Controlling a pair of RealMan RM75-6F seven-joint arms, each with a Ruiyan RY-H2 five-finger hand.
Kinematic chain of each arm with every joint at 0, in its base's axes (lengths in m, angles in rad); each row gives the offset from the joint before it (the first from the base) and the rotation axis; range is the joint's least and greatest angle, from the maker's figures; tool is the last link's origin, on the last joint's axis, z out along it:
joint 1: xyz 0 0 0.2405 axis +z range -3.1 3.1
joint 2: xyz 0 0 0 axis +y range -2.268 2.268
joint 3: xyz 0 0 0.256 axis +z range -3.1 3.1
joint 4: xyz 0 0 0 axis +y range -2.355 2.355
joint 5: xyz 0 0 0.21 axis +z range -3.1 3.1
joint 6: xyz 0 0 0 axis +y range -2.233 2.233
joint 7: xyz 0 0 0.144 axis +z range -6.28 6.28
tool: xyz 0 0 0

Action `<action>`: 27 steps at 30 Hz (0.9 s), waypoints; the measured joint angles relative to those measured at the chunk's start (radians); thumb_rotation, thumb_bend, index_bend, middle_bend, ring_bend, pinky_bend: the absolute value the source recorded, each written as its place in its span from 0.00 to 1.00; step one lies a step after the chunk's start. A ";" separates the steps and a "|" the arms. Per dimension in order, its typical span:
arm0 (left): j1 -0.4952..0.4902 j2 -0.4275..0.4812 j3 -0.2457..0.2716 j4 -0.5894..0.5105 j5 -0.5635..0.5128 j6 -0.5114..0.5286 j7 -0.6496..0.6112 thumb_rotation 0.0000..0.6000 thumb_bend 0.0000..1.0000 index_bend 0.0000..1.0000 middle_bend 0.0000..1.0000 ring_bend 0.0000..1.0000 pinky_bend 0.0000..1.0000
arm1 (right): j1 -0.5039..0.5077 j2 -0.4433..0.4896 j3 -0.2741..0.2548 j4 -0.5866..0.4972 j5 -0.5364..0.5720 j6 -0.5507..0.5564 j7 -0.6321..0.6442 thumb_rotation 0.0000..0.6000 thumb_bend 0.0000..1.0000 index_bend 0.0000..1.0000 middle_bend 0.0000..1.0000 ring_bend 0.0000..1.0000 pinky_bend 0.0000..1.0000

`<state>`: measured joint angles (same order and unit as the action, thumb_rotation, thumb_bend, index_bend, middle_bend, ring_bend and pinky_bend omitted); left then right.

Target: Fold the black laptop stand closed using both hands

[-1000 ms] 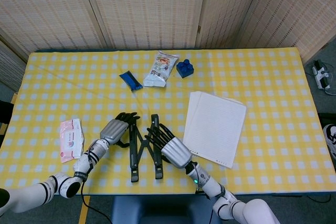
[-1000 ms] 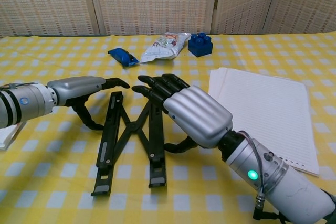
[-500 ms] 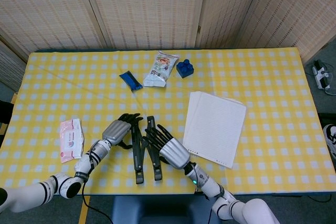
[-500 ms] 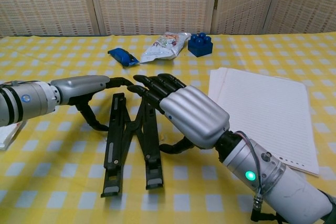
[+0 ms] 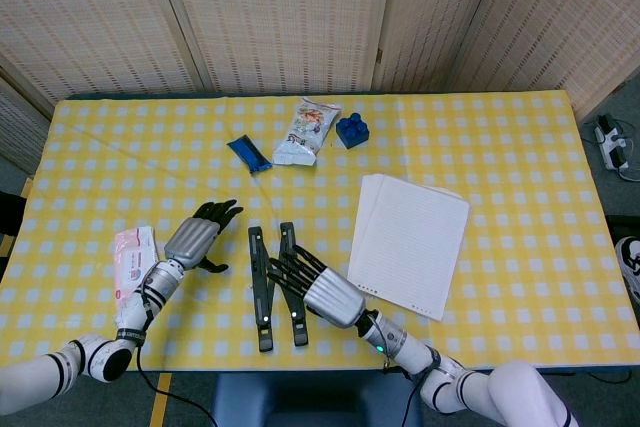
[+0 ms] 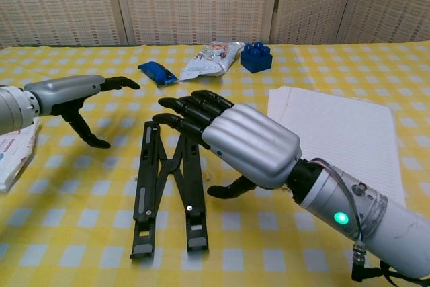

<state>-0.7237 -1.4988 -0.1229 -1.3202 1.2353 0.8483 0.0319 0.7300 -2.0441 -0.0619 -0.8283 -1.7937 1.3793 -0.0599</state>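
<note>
The laptop stand (image 6: 168, 183) lies nearly folded on the desk (image 5: 500, 137), just under the right hand (image 6: 232, 142), whose spread fingers hover above its bars to press them together. The left hand (image 6: 74, 102), wide and empty, hangs well apart.

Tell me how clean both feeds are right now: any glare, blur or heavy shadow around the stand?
Head view: even light, sharp, no glare; the laptop stand casts only a faint shadow. Chest view: the stand is crisp, the right hand looms large and hides part of it, with soft highlights on its silver shell; the left hand is sharp too.
</note>
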 measured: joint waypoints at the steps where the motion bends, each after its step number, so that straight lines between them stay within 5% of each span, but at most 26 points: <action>1: 0.005 0.011 -0.001 -0.008 -0.001 0.006 -0.002 1.00 0.19 0.00 0.00 0.00 0.00 | 0.009 0.029 0.001 -0.055 0.003 -0.025 -0.019 1.00 0.20 0.00 0.00 0.00 0.00; 7: 0.028 0.059 -0.004 -0.045 -0.003 0.033 -0.013 1.00 0.19 0.00 0.00 0.00 0.00 | 0.094 0.233 0.025 -0.437 0.066 -0.301 -0.169 1.00 0.20 0.00 0.00 0.00 0.00; 12: 0.040 0.079 -0.005 -0.055 -0.005 0.041 -0.024 1.00 0.19 0.00 0.00 0.00 0.00 | 0.192 0.355 0.070 -0.597 0.183 -0.587 -0.318 1.00 0.20 0.00 0.00 0.00 0.00; 17: 0.047 0.081 -0.003 -0.044 -0.007 0.039 -0.038 1.00 0.19 0.00 0.00 0.00 0.00 | 0.290 0.396 0.122 -0.639 0.314 -0.753 -0.451 1.00 0.20 0.00 0.00 0.00 0.00; 27: 0.056 0.077 -0.003 -0.013 -0.008 0.030 -0.074 1.00 0.19 0.00 0.00 0.00 0.00 | 0.384 0.350 0.153 -0.574 0.393 -0.849 -0.524 1.00 0.20 0.00 0.00 0.00 0.00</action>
<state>-0.6676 -1.4218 -0.1257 -1.3328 1.2270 0.8785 -0.0425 1.1135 -1.6943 0.0908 -1.4019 -1.4006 0.5303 -0.5841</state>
